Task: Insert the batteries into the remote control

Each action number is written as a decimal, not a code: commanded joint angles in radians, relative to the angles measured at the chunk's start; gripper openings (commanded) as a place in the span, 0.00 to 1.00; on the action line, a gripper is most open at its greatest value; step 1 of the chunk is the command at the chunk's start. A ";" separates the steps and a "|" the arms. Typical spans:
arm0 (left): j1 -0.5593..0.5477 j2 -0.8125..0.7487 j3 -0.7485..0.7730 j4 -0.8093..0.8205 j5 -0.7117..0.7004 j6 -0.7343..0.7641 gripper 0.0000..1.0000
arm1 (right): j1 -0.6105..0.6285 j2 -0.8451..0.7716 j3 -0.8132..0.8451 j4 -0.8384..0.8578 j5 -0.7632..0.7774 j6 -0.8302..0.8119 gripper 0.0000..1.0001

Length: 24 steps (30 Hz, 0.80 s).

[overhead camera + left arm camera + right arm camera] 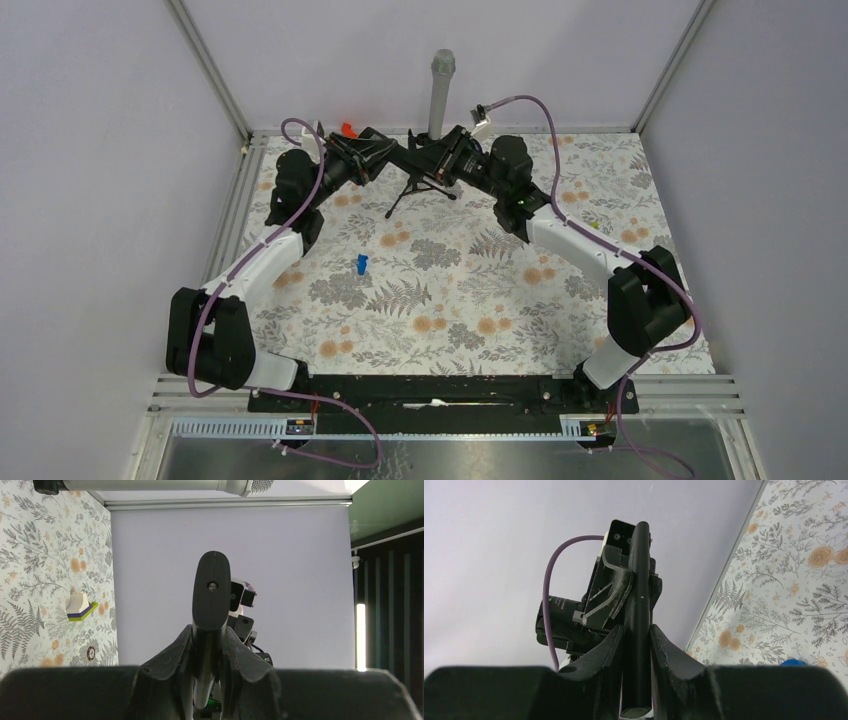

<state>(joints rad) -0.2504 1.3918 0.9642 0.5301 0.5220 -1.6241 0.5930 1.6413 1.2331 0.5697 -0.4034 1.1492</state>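
Top external: at twelve o'clock, over the far edge of the floral-patterned table, the left gripper and right gripper meet on a slim black rectangular remote control — each clamped on one end.

Left wrist: the remote rises between the pinching fingers, its rounded end at twelve o'clock.

Right wrist: fingers squeeze the same narrow bar — seen edge-on.

- Bench: covered by a cloth printed with grey ferns and orange flowers.
- Small blue piece: stands on the cloth, left of the bench's middle.
- Small black tripod: farther back than the blue piece and slightly to its right, legs spread on the cloth.
- Grey upright microphone: on the tripod, at the bench's far edge, well apart from the blue piece.
- Yellow-green speck: far to the right of the blue piece, too small to make out.
- Aluminium frame rail: rises from the far left corner, beyond the blue piece.
- Plain grey walls: on all sides.
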 commanded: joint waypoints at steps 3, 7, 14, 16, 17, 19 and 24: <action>-0.102 -0.031 0.077 0.168 0.250 -0.097 0.00 | 0.037 0.096 0.051 -0.016 0.064 -0.059 0.20; -0.095 -0.039 0.082 0.121 0.252 -0.043 0.00 | 0.035 0.079 0.043 -0.024 0.050 -0.066 0.21; -0.031 -0.051 0.116 -0.117 0.257 0.207 0.00 | -0.025 -0.066 -0.054 -0.031 -0.076 -0.109 0.53; -0.021 -0.040 0.125 -0.134 0.281 0.249 0.00 | -0.058 -0.123 -0.099 0.008 -0.131 -0.130 0.73; -0.020 -0.030 0.131 -0.137 0.295 0.266 0.00 | -0.068 -0.152 -0.113 0.013 -0.158 -0.149 0.82; -0.020 -0.015 0.141 -0.141 0.324 0.308 0.00 | -0.081 -0.202 -0.131 0.005 -0.206 -0.199 0.93; -0.020 -0.010 0.146 -0.130 0.403 0.409 0.00 | -0.090 -0.289 -0.146 -0.068 -0.298 -0.333 1.00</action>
<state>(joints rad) -0.2745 1.3891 1.0561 0.3553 0.8082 -1.3331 0.5030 1.4498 1.0828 0.5049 -0.5758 0.9619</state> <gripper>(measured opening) 0.198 0.986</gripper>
